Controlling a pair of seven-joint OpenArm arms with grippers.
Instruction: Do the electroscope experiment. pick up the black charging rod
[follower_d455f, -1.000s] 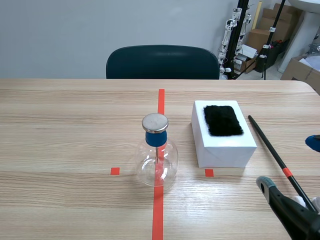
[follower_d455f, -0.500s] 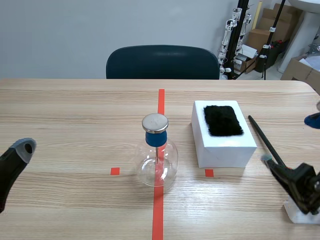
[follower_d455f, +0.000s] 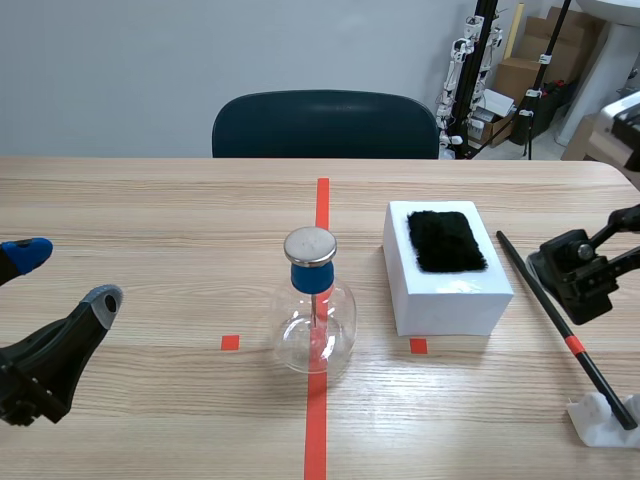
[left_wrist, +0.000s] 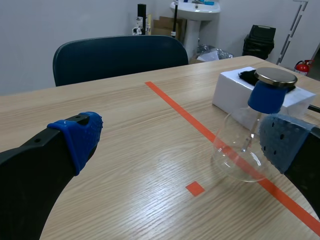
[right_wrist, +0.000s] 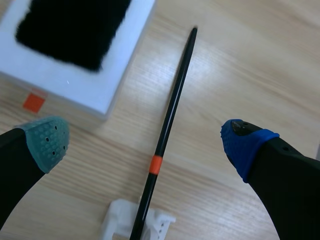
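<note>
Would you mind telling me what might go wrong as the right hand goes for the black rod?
The open right hand hangs over the thin black rod with an orange band, whose near end rests on a small white plastic stand; closing there may tip the rod or drag the stand. The white box topped with black fur lies close beside, so the grey-green fingertip could bump it.
</note>
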